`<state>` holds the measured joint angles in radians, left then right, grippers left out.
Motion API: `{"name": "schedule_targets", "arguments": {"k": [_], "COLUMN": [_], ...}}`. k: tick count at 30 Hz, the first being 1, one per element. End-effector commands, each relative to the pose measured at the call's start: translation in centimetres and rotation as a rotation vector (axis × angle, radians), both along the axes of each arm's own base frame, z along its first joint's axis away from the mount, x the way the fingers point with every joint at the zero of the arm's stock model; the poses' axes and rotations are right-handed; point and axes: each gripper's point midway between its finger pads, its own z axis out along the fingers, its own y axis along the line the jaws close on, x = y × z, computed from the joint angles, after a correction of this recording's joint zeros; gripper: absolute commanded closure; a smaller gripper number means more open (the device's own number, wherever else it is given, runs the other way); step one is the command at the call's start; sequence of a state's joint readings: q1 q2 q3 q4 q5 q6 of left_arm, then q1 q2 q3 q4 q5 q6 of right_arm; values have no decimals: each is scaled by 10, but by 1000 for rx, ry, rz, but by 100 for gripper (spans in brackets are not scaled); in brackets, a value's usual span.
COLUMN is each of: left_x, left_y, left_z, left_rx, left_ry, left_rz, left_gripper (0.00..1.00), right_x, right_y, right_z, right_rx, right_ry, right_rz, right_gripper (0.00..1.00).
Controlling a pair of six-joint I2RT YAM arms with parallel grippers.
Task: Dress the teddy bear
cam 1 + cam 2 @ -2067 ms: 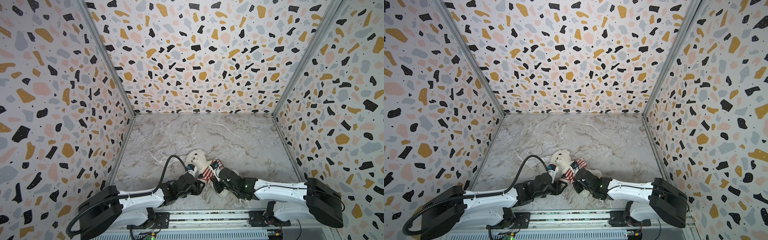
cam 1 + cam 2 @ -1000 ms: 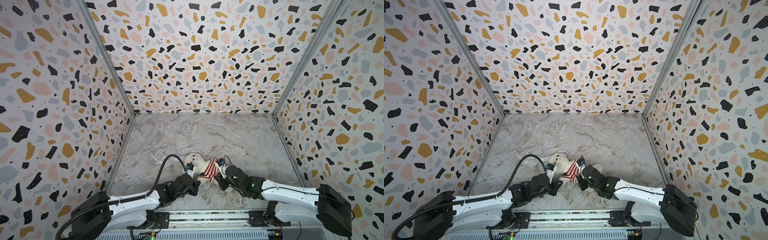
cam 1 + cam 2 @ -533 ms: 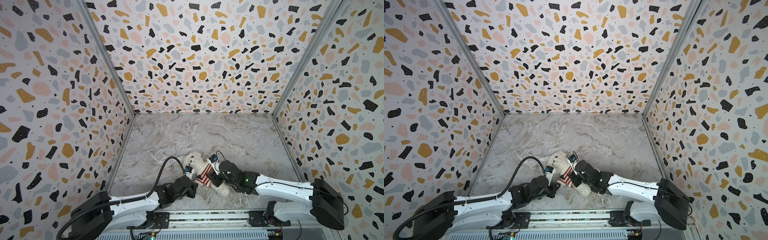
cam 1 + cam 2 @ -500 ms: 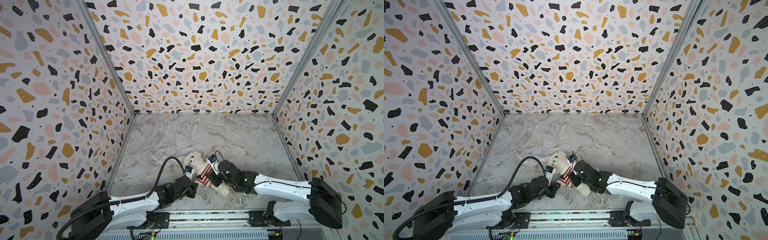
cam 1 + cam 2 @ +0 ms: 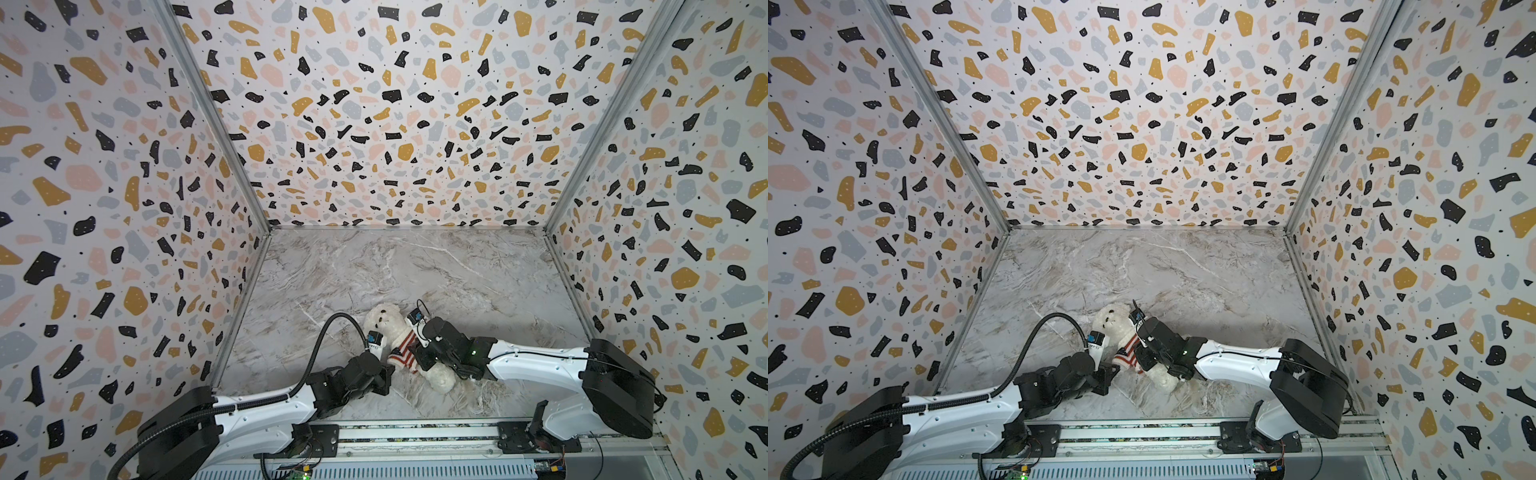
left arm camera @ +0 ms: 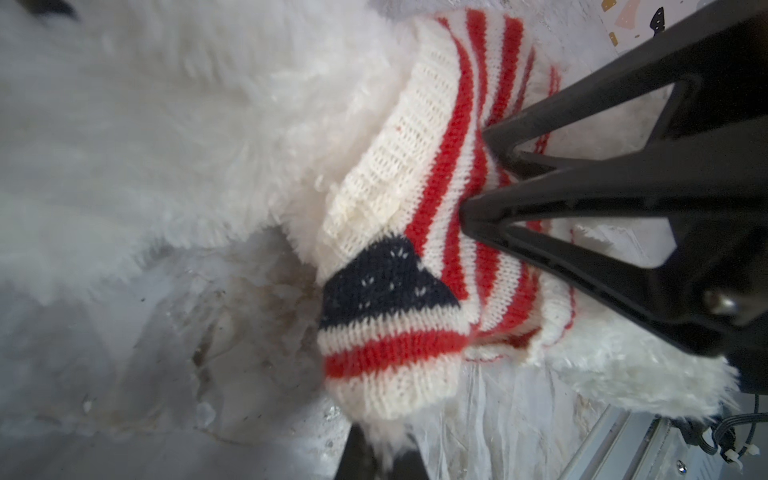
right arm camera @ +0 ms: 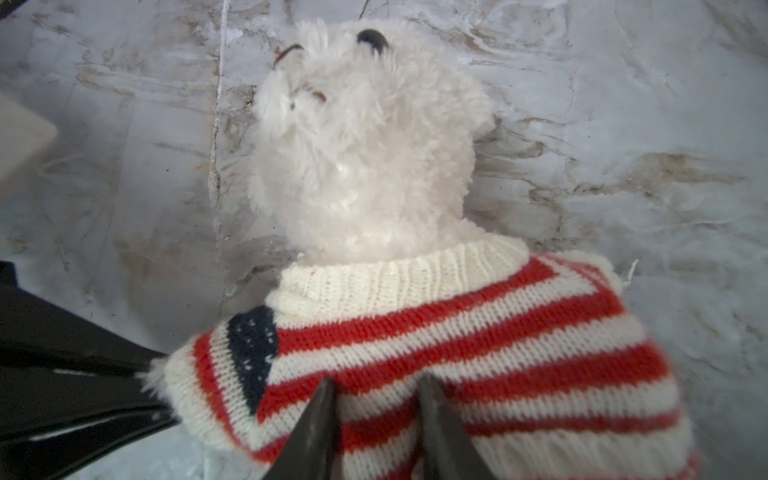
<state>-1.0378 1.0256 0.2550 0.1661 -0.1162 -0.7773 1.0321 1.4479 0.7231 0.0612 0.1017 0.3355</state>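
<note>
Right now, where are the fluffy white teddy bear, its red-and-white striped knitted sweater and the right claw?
Fluffy white teddy bear (image 5: pixel 384 318): in a top view, its head.
Red-and-white striped knitted sweater (image 7: pixel 498 332): right wrist view, chest stripes.
Right claw (image 7: pixel 376 381): right wrist view, midway between its black fingertips.

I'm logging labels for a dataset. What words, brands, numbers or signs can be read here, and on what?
No text can be read anywhere.
Striped sweater on the teddy bear: the navy patch has white star marks only, no letters.
Small blue label by the left wrist, another blue label by the right: too small to read.
</note>
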Motion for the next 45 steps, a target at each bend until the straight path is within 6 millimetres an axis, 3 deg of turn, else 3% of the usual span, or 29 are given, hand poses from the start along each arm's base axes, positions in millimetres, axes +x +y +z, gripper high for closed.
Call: {"name": "schedule_targets", "arguments": {"k": [1, 16, 33, 39, 45], "left_x": [5, 7, 3, 7, 12], "left_y": [3, 18, 40, 30, 24], "left_z": [2, 1, -21, -14, -9], "left_rx": [-8, -4, 89, 77, 76], "left_ry": [-34, -58, -50, -68, -81], "left_rz": [23, 68, 95, 80, 77], "left_gripper": [100, 100, 100, 100, 100], "right_x": [-1, 9, 26, 19, 8], "right_y": [-10, -31, -86, -71, -53], "right_z": [-15, -16, 0, 4, 13], "right_rx": [-45, -34, 68, 87, 96], "right_ry": [31, 41, 26, 32, 40], "right_rz": [-21, -95, -317, -249, -158], "right_gripper": [75, 100, 100, 98, 80]}}
